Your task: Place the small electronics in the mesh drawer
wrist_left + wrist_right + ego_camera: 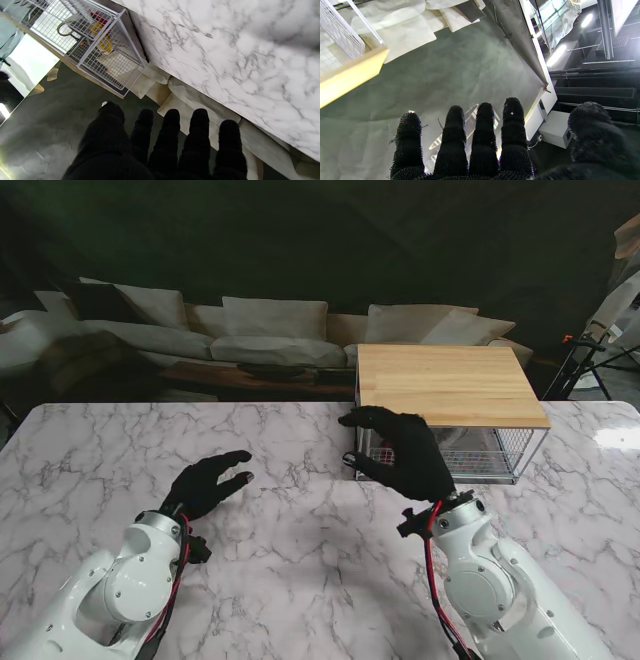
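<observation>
Right hand [405,455] sits at the front of the mesh drawer [470,452], fingers spread and holding nothing in its own wrist view; from the stand view it covers the drawer's left front corner, and whether it touches the wire front cannot be told. The drawer lies off to one side of this hand's fingers, under a wooden top [447,383], its long side running left to right across the table [300,530]. I judge the drawer to be nearly or fully pushed in, so a push or a pull would run at an angle to the fingers' line, away from me or toward me.

Left hand [205,483] hovers over bare marble well off to the left, fingers loosely apart and empty; the drawer is far to its right. The right hand is clearly the nearer one.

Counting: one drawer unit, one wooden top, two hands. Through the wire, the left wrist view shows something red [100,17], something yellow [103,40] and a pale flat piece [117,63] inside, at least three items, though their kind is unclear. No loose electronics show on the table around either hand.
</observation>
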You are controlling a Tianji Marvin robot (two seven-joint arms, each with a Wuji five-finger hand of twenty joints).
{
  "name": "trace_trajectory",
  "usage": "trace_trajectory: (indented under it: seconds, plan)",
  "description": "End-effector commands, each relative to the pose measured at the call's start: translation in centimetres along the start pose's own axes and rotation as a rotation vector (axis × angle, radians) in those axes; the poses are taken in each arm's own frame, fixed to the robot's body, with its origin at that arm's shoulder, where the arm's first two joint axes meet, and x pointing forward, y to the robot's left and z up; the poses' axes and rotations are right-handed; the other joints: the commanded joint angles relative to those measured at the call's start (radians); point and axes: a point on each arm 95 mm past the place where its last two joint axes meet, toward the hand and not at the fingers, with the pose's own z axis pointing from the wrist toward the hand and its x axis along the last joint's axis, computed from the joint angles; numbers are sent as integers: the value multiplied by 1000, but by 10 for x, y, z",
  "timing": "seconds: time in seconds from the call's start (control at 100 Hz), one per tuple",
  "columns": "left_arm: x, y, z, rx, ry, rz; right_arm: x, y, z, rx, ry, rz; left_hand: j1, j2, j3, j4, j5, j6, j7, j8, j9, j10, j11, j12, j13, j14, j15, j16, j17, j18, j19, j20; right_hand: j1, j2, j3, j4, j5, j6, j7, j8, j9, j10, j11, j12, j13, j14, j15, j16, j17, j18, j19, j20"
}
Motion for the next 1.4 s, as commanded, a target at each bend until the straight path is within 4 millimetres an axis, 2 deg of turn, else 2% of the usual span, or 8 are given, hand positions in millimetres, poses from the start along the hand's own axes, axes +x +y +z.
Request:
trace_trajectory:
  seconds: [0.0, 0.22, 0.37, 0.62, 0.9, 1.21, 1.39]
  plan:
    - [-3, 12, 2, -39, -2, -4, -18, -15, -2, 8, -17, 2, -1, 52, -21, -4, 9, 1, 7, 15, -37, -8, -22, -25, 10, -24, -3, -10, -8, 8, 13, -7, 12, 51, -16, 26, 28, -42, 15, 26, 28, -42, 2, 8, 26, -46, -3, 8, 12, -22, 17, 14]
    - [-25, 34, 13, -137, -77, -47, -52, -37, -9, 58, -113, 69, 11, 58, -17, -1, 1, 10, 12, 23, -32, -19, -10, -32, 13, -33, 2, -8, -10, 5, 10, -11, 11, 65, -31, 27, 22, -54, 33, 30, 29, -59, 1, 11, 14, -60, -10, 6, 5, -31, 11, 18]
    - [-33, 38, 16, -166, -103, -38, -63, -42, -11, 72, -153, 90, 12, 61, -18, -1, -3, 15, 11, 25, -34, -19, -2, -33, 12, -31, 1, -8, -12, 8, 6, -11, 18, 67, -36, 28, 20, -52, 37, 28, 31, -60, -1, 11, 13, -62, -11, 6, 3, -34, 8, 21]
    - [-34, 35, 12, -171, -102, -17, -64, -44, -8, 74, -161, 99, 4, 66, -21, -2, -3, 14, 2, 10, -34, -16, -1, -39, 10, -30, -1, -9, -10, 10, 5, -9, 28, 63, -41, 29, 22, -53, 41, 24, 33, -61, -1, 12, 12, -63, -12, 5, 5, -34, 3, 25]
    - [-42, 28, 18, -167, -100, 10, -63, -45, -5, 70, -154, 97, -1, 70, -22, -2, -9, 17, -7, -9, -38, -13, -7, -43, 6, -27, -4, -11, -12, 12, 1, -7, 30, 63, -46, 30, 20, -52, 43, 20, 31, -58, 0, 13, 13, -59, -12, 4, 10, -35, -1, 30]
    - [-41, 25, 14, -165, -93, 26, -61, -48, -14, 74, -166, 94, -3, 69, -23, -2, -10, 14, -6, -18, -47, -12, -14, -45, 3, -25, -5, -11, -11, 11, -2, -6, 28, 57, -47, 30, 9, -45, 40, 15, 18, -55, -4, 12, 3, -54, -14, 3, -3, -27, -8, 32]
    - [-42, 25, 14, -163, -92, 28, -60, -43, -14, 67, -158, 86, -2, 69, -22, -3, -9, 15, -3, -22, -75, -1, -53, -76, -5, -23, -15, -21, -8, 4, -15, -13, 28, 48, -42, 32, 0, -38, 32, 12, 4, -37, -10, 9, -7, -41, -16, 4, -16, -20, -16, 33]
